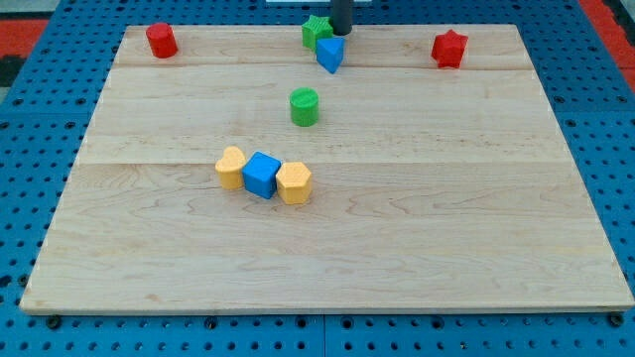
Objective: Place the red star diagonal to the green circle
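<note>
One camera view here, looking down across the pale wooden desk (327,248) set on a blue pegboard, and my tip (340,33), the lower end of the dark rod, sits at the view's top centre, just beside the green star-shaped block (316,31) and right above the blue triangular block (330,54), close enough that it may be touching them, though I cannot tell. This tool is a bare rod with nothing to open or clamp, so it holds nothing; it can only push. The red star block (449,48), the one that matters, sits alone near the top right, well apart from my tip. Its partner, the green cylinder block (305,106), stands below the blue triangle toward the middle. Off in the top left there is a red cylinder block (161,40), and lower down a tight row: a yellow rounded block (230,168), a blue cube block (262,175) and a yellow hexagonal block (294,182), touching one another. By my reckoning the star has not been shifted into a diagonal spot yet; the tip would need to get round to its far right side to drive it leftward and down.
</note>
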### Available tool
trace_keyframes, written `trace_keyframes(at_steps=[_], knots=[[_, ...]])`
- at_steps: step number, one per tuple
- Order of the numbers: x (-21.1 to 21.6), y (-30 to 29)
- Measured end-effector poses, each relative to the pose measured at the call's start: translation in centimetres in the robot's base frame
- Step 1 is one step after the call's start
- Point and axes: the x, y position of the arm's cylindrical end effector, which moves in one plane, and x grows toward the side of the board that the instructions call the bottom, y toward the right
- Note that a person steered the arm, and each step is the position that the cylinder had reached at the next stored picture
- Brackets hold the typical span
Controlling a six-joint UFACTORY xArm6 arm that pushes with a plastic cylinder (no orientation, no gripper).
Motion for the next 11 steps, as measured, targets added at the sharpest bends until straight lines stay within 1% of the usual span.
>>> trace_keyframes(at_steps=[1, 2, 3, 4, 5, 8, 9, 10, 11], knots=[[1.8, 1.7], [2.3, 3.8], [2.4, 3.8], [6.9, 8.1], [10.1, 11.3], [10.3, 12.5], [13.0, 14.7], [9.1, 21.6], [3.5, 23.9]])
